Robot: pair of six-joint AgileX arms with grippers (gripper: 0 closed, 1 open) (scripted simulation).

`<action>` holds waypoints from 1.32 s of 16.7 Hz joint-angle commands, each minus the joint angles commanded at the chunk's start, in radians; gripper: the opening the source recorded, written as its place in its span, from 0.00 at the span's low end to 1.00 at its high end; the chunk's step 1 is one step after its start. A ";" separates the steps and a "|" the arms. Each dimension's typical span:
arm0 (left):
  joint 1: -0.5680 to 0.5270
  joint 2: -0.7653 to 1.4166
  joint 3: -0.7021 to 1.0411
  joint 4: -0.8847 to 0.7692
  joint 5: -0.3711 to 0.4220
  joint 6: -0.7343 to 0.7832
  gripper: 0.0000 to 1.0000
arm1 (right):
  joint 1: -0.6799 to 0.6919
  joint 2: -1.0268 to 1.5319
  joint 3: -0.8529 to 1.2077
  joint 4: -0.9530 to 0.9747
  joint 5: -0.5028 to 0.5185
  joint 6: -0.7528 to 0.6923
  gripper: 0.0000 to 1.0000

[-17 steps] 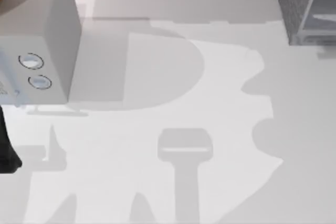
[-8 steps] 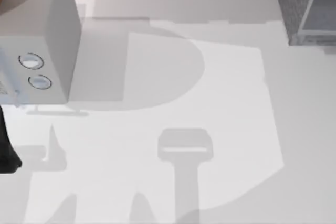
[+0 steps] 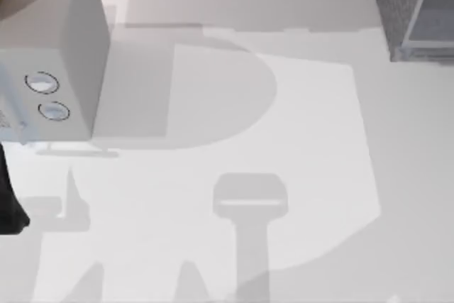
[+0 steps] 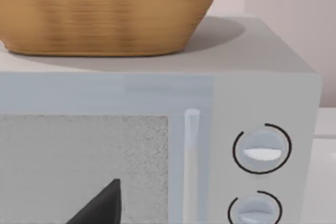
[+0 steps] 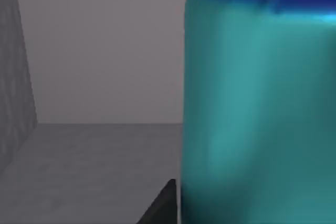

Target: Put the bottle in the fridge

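Note:
The bottle (image 5: 257, 114) is teal with a blue top and stands very close in the right wrist view. One dark finger (image 5: 164, 205) of my right gripper lies against its side, and the gripper is shut on it. Plain grey walls and a grey floor (image 5: 94, 156) surround the bottle, with a speckled wall at one side, so it is inside the fridge. In the top view, the fridge (image 3: 415, 12) is the dark speckled box with a pale frame at the table's far right corner. My left arm (image 3: 8, 207) is parked at the left edge, its gripper open, one fingertip (image 4: 102, 203) showing.
A lighter grey box with two round dials (image 3: 50, 47) stands at the far left. A woven basket (image 4: 105, 14) sits on top of this box (image 4: 262, 93). Arm shadows fall across the white table (image 3: 298, 118).
The jagged arm shadow on the table's right side has gone, leaving a straight edge. The shadow has spread slightly along the near right of the table. The left arm has not moved.

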 joint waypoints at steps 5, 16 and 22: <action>0.000 0.000 0.000 0.000 0.000 0.000 1.00 | 0.016 0.056 0.110 -0.053 0.007 -0.002 0.01; 0.000 0.000 0.000 0.000 0.000 0.000 1.00 | 0.037 0.185 0.355 -0.173 0.035 -0.008 0.01; 0.000 0.000 0.000 0.000 0.000 0.000 1.00 | 0.045 0.212 0.416 -0.204 0.041 -0.003 0.01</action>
